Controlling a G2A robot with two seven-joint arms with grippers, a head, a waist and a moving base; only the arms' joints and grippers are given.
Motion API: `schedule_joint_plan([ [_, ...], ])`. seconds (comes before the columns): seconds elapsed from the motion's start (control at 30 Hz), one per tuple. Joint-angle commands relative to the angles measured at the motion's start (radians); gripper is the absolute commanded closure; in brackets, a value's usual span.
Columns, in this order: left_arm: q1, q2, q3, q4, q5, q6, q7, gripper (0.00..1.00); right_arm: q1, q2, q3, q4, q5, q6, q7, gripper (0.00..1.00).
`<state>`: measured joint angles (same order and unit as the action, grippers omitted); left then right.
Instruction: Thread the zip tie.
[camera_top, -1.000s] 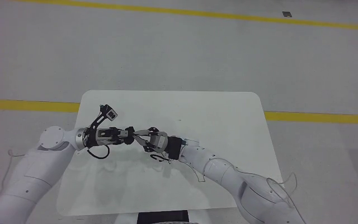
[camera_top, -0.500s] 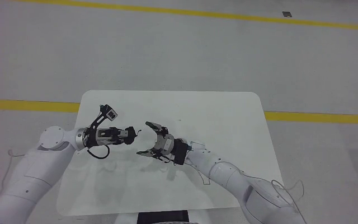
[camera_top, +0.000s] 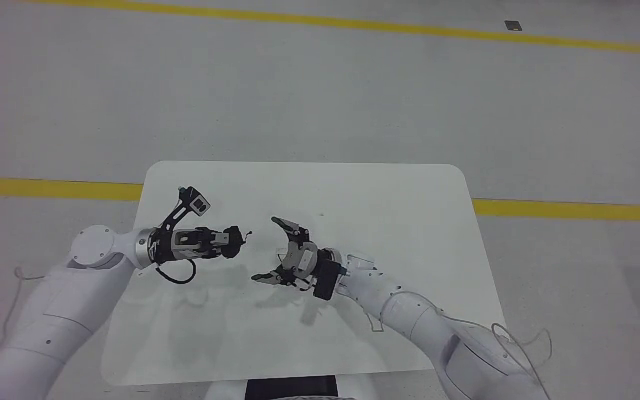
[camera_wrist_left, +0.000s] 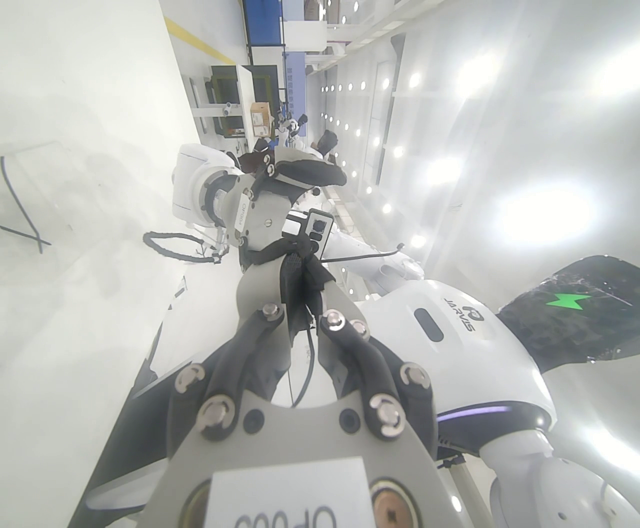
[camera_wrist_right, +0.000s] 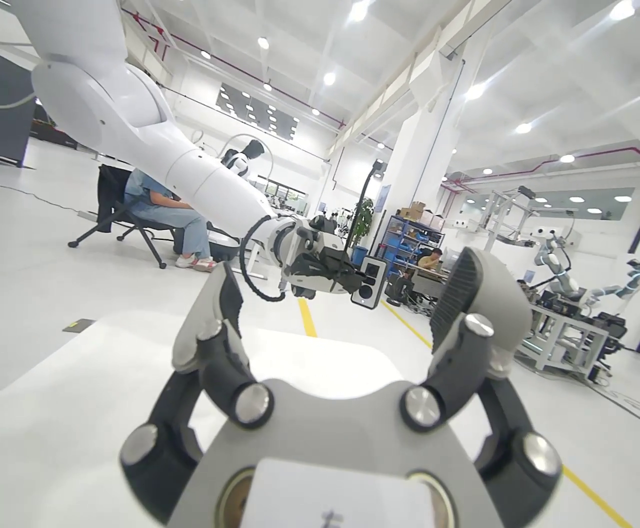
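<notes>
Bright, even overhead light throughout.
Ceiling lamps (camera_wrist_left: 545, 220) flared into heavy glare in left wrist view; table (camera_top: 400, 190) washed pale; wrist views bowed at edges.

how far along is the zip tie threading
Done: the left gripper is shut on the zip tie above the table. In hand: the right gripper is open, facing it across a gap. Left: probably the threading; no closed loop can be made out.

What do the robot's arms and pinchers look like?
The left arm and right arm are smooth, rounded white tubes. The left gripper and right gripper each have a grey metal base, black links with silver bolts, and curved grey fingers with ribbed black pads. A ribbed black cable loops at the right wrist.
</notes>
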<state>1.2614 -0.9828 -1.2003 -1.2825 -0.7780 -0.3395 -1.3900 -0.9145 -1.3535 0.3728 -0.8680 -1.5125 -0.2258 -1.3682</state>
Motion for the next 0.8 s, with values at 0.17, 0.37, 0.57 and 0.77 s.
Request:
schedule_joint_plan([
  [0.17, 0.047, -0.002, -0.007, -0.056, -0.111, 0.079, 0.069, 1.0, 0.016, 0.025, -0.038, -0.059, -0.057, 0.219, 0.214, 0.0],
  [0.37, 0.087, -0.004, -0.023, -0.059, -0.238, 0.147, 0.079, 1.0, 0.065, 0.077, -0.174, -0.14, -0.057, 0.444, 0.359, 0.0],
  [0.57, 0.094, -0.009, -0.021, -0.03, -0.289, 0.177, 0.099, 1.0, 0.066, 0.12, -0.193, -0.21, -0.057, 0.566, 0.439, 0.0],
  [0.77, 0.088, -0.009, -0.025, -0.037, -0.267, 0.156, 0.099, 1.0, 0.07, 0.132, -0.184, -0.223, -0.057, 0.566, 0.474, 0.0],
])
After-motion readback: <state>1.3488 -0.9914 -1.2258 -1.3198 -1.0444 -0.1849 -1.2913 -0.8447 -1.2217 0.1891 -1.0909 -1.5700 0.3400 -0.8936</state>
